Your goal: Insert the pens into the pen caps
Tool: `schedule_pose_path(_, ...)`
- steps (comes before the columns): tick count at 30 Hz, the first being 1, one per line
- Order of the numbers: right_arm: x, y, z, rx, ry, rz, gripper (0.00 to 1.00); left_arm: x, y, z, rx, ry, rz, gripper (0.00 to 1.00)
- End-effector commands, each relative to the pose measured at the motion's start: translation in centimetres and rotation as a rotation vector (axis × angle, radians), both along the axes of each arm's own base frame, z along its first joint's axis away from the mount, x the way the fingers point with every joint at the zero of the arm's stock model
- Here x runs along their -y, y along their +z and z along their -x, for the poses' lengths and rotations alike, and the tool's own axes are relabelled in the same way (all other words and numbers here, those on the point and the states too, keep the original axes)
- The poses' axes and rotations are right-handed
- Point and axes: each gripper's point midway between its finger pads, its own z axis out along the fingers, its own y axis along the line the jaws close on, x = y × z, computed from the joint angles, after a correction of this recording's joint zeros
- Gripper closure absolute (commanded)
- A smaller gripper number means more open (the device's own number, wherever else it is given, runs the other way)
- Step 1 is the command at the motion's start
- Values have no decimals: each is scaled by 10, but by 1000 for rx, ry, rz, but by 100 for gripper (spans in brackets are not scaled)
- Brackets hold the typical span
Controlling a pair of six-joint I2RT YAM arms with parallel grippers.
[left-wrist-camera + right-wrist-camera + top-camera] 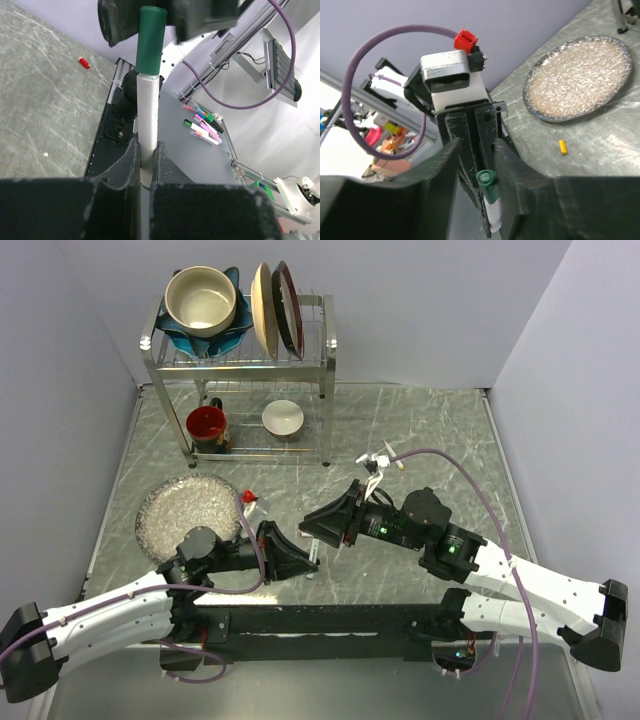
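My left gripper [146, 150] [305, 562] is shut on the white barrel of a pen [148, 115] and holds it upright above the table. A green cap [150, 40] sits on the pen's tip. My right gripper [476, 145] [318, 530] faces the left one, its jaws apart on either side of the green cap [487, 184]. A red cap [84, 62] [250, 498] lies on the table toward the right wall. A yellow-orange cap [562, 146] lies below the plate's edge. One more white pen lies behind the right arm.
A speckled plate [185, 510] [580, 80] lies at the left. A metal dish rack [325, 360] at the back holds bowls, plates, a red mug [207, 425] and a small white bowl [283, 417]. Loose coloured markers [202, 127] lie off the table.
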Motion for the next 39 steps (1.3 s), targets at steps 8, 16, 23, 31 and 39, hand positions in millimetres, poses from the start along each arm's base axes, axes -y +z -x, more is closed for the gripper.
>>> schedule_pose_path(8, -8, -9, 18, -23, 23, -35, 100, 0, 15, -6, 40, 36, 65, 99)
schedule_pose_path(16, -7, -46, 26, -117, -36, 14, 100, 0, 26, -37, 19, 203, 81, 99)
schedule_pose_path(23, -10, -76, 19, -170, -180, 157, 100, 6, 13, -61, -17, 302, 2, 99)
schedule_pose_path(31, -11, -101, 23, -196, -232, 269, 100, -1, 11, -79, 2, 408, -9, 99)
schedule_pose_path(39, -16, -119, 32, -219, -209, 319, 100, 0, 20, -83, 28, 427, -8, 99)
